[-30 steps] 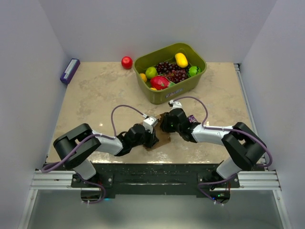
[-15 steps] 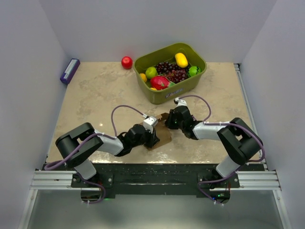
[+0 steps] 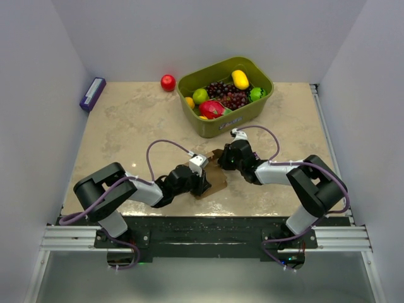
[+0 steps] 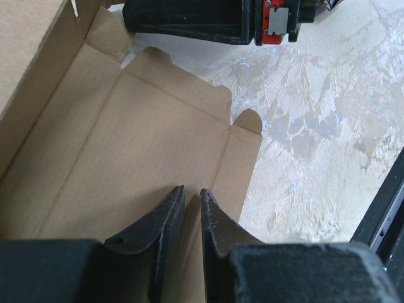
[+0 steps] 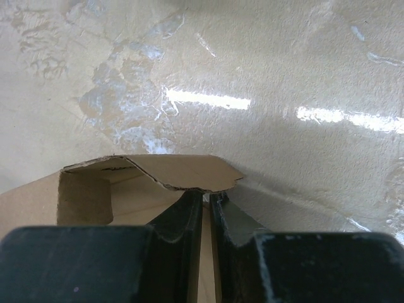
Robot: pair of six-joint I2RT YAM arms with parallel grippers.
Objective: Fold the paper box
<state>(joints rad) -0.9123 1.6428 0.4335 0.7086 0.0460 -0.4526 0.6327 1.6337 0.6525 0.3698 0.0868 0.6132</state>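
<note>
Right pincer (image 5: 206, 201) clenched on paper box (image 5: 158, 173) flap, left pincer (image 4: 189, 192) grip unclear, overhead view hides both.

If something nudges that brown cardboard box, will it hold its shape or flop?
Probably floppy: the paper box is thin, creased cardboard with several walls raised. Likely light, so it may slide on the glossy table.
</note>
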